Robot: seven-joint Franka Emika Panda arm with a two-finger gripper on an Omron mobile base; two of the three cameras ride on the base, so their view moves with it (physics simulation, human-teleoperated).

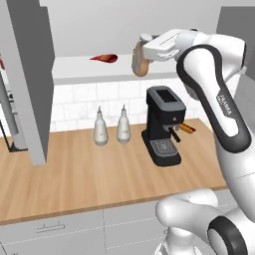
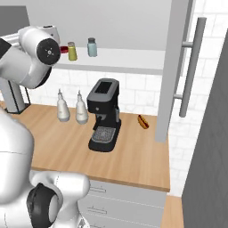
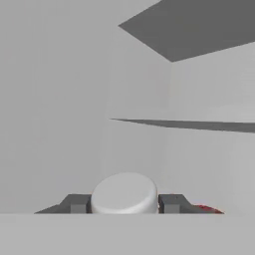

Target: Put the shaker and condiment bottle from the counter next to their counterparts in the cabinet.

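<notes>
Glass is what the tool [image 1: 141,54] has in its grip: the condiment bottle [image 1: 140,62], a small rounded thing with orange-brown contents and a pale cap, hangs clamped between the fingers just in front of the cabinet shelf [image 1: 79,69], level with its board. In the hand view the pale cap [image 3: 124,193] sits snug between the two dark fingertips [image 3: 75,203], so the hold is up near the neck, with the belly hanging below. I judge it light for its size but smooth and curved, so it could slip or swing if squeezed at the widest part; the neck under the cap is the surer place, and it is hard glass that will not give, so a knock against the shelf edge is the thing to avoid. The bottle looks a little tilted in the left base view, so it should be brought upright before it is set down. On the shelf lie the red bottle [image 1: 104,58], on its side, and farther along the olive-yellow shaker [image 2: 72,51] with the blue-grey shaker [image 2: 92,47] just beside it, both upright. The counter [image 1: 89,174] below carries two white bottles [image 1: 100,128] and a coffee machine [image 1: 163,125]. Placing the bottle near the red one seems to be what remains.
</notes>
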